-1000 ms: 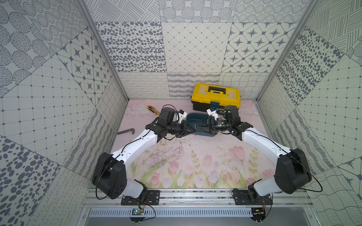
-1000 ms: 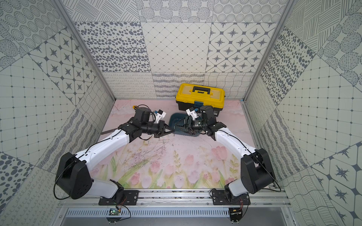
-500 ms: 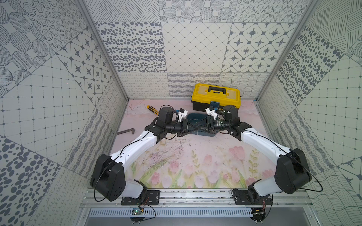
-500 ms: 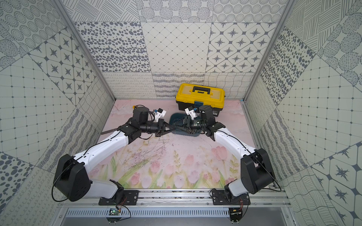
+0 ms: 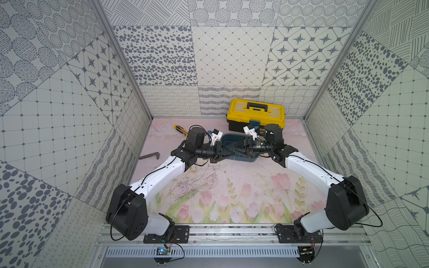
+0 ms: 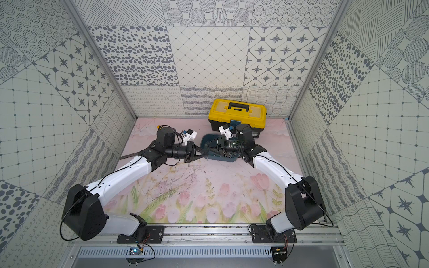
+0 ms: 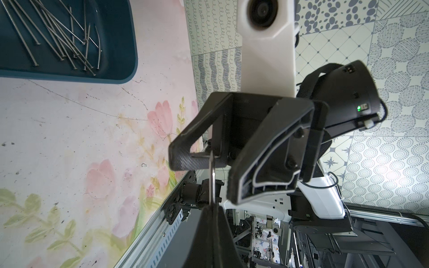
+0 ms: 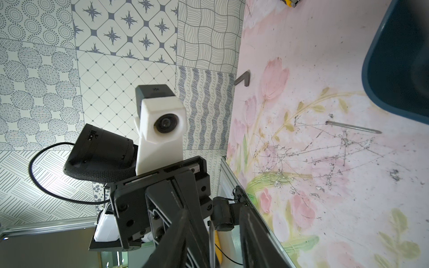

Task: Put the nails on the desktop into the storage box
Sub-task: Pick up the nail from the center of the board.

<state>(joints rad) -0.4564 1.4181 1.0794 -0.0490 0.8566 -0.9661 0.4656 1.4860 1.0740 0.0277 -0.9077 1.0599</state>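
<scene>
Teal storage box (image 7: 111, 75) holds many nails (image 7: 58, 41).
Left end effector (image 7: 212, 206) pinches one nail (image 7: 211, 178) between part-open jaws of right end effector (image 7: 228, 176); stray nail (image 8: 352, 127) lies on table (image 7: 69, 139) beside box.

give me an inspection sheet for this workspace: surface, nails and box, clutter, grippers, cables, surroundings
surface: desktop scuffed with dark scratches
job's things: storage box holds a heap of nails; loose nail lies on the desktop beside the box; held nail is in the air
clutter: yellow toolbox behind the box; L-shaped bar by the side wall; yellow knife toward the back
grippers: left gripper shut on the held nail; right gripper open, jaws either side of it
cables: black cable looped at the left wrist, off the desktop
surroundings: patterned wall panels on three sides; metal rail in front
</scene>
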